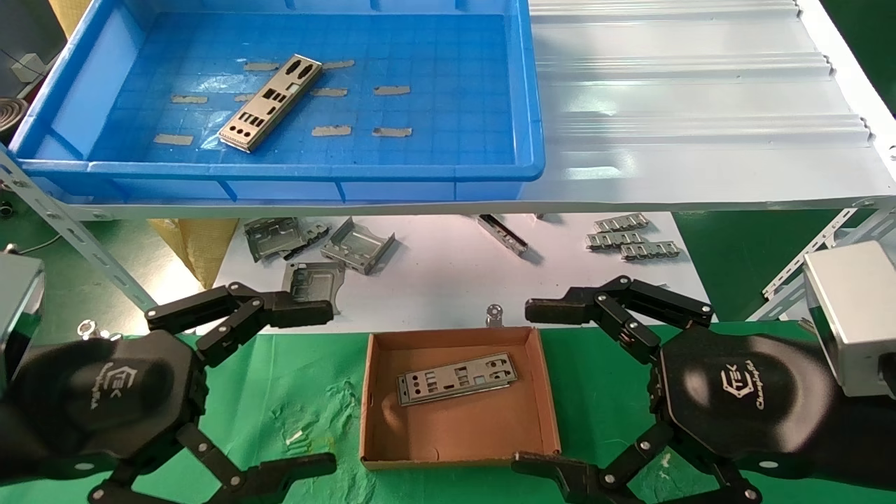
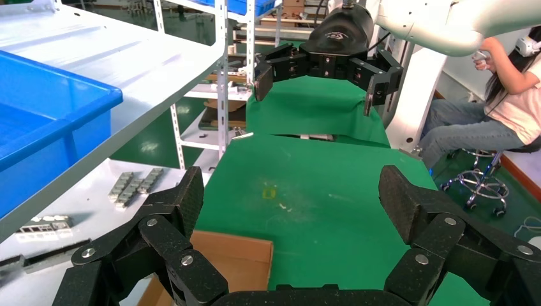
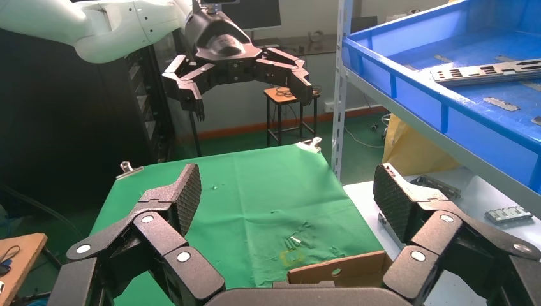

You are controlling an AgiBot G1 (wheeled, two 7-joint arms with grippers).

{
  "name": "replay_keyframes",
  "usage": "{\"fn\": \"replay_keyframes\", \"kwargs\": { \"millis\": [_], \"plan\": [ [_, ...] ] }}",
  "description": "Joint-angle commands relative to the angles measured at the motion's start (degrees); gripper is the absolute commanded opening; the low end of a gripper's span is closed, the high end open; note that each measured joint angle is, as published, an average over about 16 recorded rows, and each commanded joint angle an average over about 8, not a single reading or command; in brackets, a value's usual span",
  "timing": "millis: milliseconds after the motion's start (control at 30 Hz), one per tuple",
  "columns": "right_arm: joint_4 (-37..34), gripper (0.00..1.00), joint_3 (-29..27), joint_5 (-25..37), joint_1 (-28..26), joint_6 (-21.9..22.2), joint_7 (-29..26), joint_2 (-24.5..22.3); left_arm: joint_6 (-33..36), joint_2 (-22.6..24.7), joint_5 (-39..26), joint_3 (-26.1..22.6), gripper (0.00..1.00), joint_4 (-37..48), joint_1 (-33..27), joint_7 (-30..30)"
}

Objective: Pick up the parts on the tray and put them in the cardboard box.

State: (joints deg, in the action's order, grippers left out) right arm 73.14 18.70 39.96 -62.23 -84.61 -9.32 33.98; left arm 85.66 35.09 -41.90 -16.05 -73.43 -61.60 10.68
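One silver plate [image 1: 271, 103] lies diagonally on the floor of the blue tray [image 1: 528, 91] at the upper left; it also shows in the right wrist view [image 3: 488, 71]. Another silver plate [image 1: 457, 379] lies in the brown cardboard box [image 1: 549, 392] on the green cloth at the bottom centre. My left gripper [image 1: 318, 385] is open and empty, left of the box. My right gripper [image 1: 535, 385] is open and empty, right of the box. A corner of the box shows in the left wrist view [image 2: 245, 258] and in the right wrist view [image 3: 338, 269].
The tray sits on a white corrugated shelf sheet [image 1: 700, 112]. Below it, a white surface holds bent grey brackets [image 1: 357, 245] and ribbed connector strips [image 1: 630, 238]. A metal clip [image 1: 495, 315] sits behind the box. Shelf posts [image 1: 77, 238] stand at both sides.
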Motion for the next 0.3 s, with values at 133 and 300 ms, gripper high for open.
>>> {"fn": "replay_keyframes", "kwargs": {
  "millis": [133,300],
  "plan": [
    [0.00,1.00,0.00,0.00,0.00,0.00,0.00,0.00,0.00,0.00,0.00,0.00,1.00,0.00,0.00,0.00],
    [0.00,1.00,0.00,0.00,0.00,0.00,0.00,0.00,0.00,0.00,0.00,0.00,1.00,0.00,0.00,0.00]
  ]
}}
